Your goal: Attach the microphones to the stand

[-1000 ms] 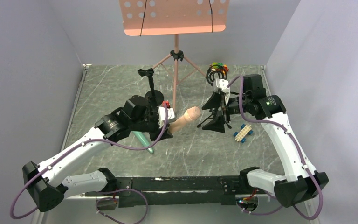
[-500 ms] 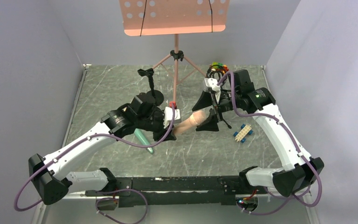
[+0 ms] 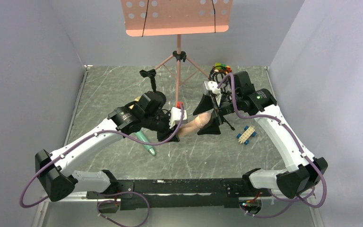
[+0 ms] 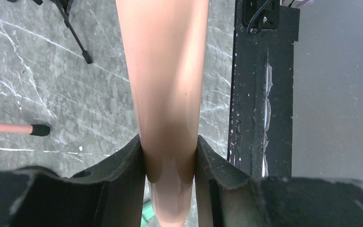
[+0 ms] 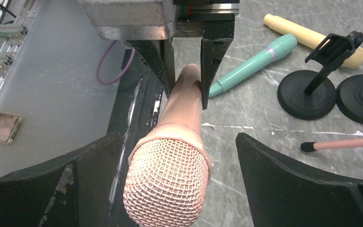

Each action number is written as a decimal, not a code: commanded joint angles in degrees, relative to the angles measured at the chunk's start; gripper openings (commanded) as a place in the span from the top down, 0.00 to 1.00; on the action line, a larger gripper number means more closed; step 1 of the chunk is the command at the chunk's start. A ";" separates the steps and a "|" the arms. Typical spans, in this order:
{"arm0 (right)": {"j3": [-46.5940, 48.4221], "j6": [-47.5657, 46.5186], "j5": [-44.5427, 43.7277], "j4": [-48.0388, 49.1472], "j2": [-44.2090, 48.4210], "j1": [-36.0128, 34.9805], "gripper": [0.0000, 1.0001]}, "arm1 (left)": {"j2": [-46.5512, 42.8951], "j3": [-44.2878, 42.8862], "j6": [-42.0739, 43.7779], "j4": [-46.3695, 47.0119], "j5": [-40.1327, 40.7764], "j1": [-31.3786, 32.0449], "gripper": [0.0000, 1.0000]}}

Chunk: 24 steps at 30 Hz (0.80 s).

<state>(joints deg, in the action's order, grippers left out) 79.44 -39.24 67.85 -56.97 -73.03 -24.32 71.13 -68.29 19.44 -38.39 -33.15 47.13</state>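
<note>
The salmon pink microphone (image 3: 194, 125) hangs tilted above the table between both arms. My left gripper (image 4: 170, 156) is shut on its handle, near the tail end. The mesh head (image 5: 168, 184) sits between the fingers of my right gripper (image 5: 170, 142), which is open with a gap on each side of the head. The teal microphone (image 5: 255, 64) and the pale yellow microphone (image 5: 312, 40) lie flat on the table. A black stand (image 5: 307, 92) with a round base and an empty clip stands beside them; a second round base (image 5: 361, 99) is next to it.
A pink music stand (image 3: 177, 19) rises at the back, one of its rubber-tipped legs (image 5: 340, 143) reaching under the arms. A blue and white toy car (image 3: 246, 135) lies right of my right gripper. Coloured toys (image 3: 221, 68) sit at the back right.
My right gripper has swung left and now straddles the pink microphone's head. The left arm has carried the microphone slightly right towards it, still gripping the handle.
</note>
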 commanded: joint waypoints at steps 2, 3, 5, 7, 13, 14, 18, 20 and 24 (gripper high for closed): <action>0.06 -1.01 2.37 1.07 0.92 -0.26 0.06 | 0.07 -2.81 1.56 0.29 -1.23 0.25 1.00; -0.05 -0.97 2.37 1.12 0.87 -0.28 0.07 | 0.06 -2.83 1.58 0.38 -1.26 0.24 1.00; -0.32 -0.62 2.38 1.38 0.96 -0.29 0.08 | 0.06 -2.77 1.50 0.50 -1.32 0.30 1.00; -0.65 -0.22 2.30 1.69 1.09 -0.29 0.09 | 0.06 -2.71 1.41 0.63 -1.46 0.25 1.00; -1.52 0.78 2.42 2.57 1.13 -0.47 0.07 | 0.23 -2.46 0.89 1.59 -2.16 0.26 1.00; -1.61 0.95 2.62 2.76 1.14 -0.47 0.07 | 0.28 -2.48 0.80 1.73 -2.25 0.25 1.00; -1.73 1.32 3.92 3.31 1.22 -0.53 0.05 | 0.32 -2.62 0.77 1.92 -2.45 0.26 1.00; -1.74 1.80 3.70 3.80 1.34 -0.53 0.05 | 0.39 -2.87 0.84 1.70 -2.54 0.24 1.00; -1.80 2.61 3.35 4.67 1.24 -0.52 0.07 | 0.75 -3.52 0.99 1.05 -2.62 0.28 1.00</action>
<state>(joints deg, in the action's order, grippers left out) 78.00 -37.01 69.10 -55.53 -73.01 -24.58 71.83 -68.51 19.81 -38.81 -33.41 47.13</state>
